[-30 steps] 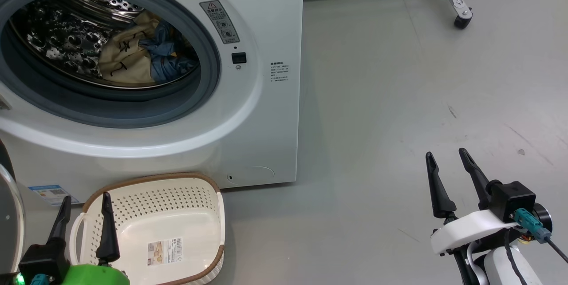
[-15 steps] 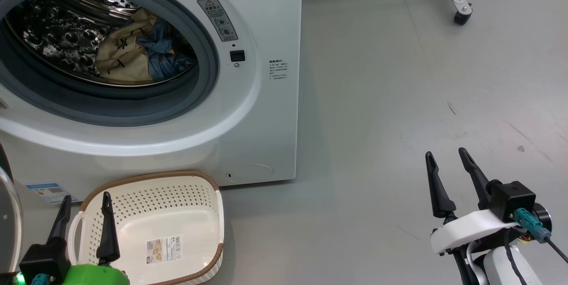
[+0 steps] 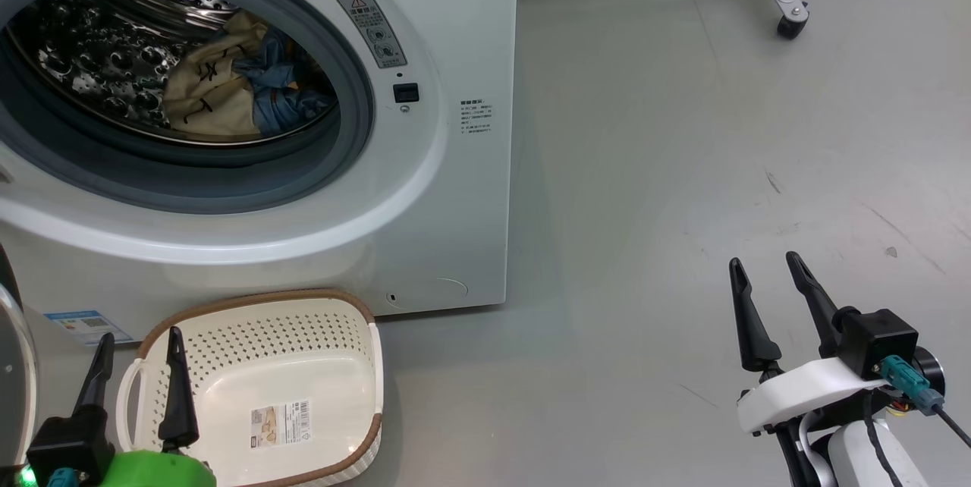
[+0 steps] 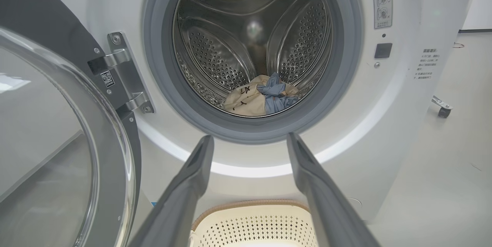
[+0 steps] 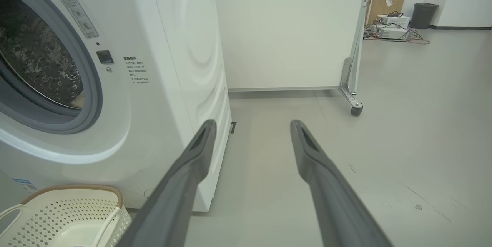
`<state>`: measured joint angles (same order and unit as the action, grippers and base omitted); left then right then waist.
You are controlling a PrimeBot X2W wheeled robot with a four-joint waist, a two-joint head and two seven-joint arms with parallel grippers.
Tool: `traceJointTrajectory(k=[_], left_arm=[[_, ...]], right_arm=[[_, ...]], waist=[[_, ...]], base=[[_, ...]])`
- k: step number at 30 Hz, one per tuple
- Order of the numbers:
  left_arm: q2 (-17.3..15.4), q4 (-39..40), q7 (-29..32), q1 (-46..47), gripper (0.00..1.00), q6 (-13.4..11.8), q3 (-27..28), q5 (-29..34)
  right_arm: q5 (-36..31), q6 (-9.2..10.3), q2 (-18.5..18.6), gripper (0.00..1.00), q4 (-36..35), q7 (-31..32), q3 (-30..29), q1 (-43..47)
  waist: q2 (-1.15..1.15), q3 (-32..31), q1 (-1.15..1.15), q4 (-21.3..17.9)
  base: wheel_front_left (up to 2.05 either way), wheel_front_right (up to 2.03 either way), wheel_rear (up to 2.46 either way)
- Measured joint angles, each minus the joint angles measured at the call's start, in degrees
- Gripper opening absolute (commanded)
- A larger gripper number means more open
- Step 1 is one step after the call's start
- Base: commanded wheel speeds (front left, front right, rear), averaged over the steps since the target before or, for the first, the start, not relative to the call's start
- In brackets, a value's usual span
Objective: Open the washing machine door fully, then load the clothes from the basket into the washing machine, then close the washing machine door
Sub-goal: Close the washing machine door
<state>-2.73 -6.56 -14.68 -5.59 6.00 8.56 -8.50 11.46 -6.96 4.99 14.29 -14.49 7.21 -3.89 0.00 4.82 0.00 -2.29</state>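
Clothes (image 3: 227, 92) are seen in the drum (image 3: 91, 54) at eleven o'clock, the basket (image 3: 334, 320) (sticker (image 3: 281, 422) bared) at seven, while left pincer (image 3: 141, 334) and right pincer (image 3: 763, 259) are held spread.

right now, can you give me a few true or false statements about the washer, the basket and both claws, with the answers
1. The basket is empty. True.
2. The washing machine door is shut. False: it stands open.
3. The clothes lie inside the drum. True.
4. The right claw grips a cloth. False: it is open, holding nothing.
5. The left claw is open. True.
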Motion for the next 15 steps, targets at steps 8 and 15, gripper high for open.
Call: traceJointTrajectory(k=[8, 15], left_arm=[[0.1, 0.0, 0.0, 0.0, 1.00, 0.0, 0.0, 0.2], [0.1, 0.0, 0.0, 0.0, 1.00, 0.0, 0.1, 0.3]], right_arm=[[-0.1, 0.00, 0.0, 1.00, 0.0, 0.0, 0.0, 0.0], [-0.1, -0.01, 0.0, 1.00, 0.1, 0.0, 0.0, 0.0]], waist=[[0.00, -0.2, 0.00, 0.1], [0.00, -0.3, 0.00, 0.3]], base=[[-0.56, 0.56, 0.00], [-0.89, 0.89, 0.00]])
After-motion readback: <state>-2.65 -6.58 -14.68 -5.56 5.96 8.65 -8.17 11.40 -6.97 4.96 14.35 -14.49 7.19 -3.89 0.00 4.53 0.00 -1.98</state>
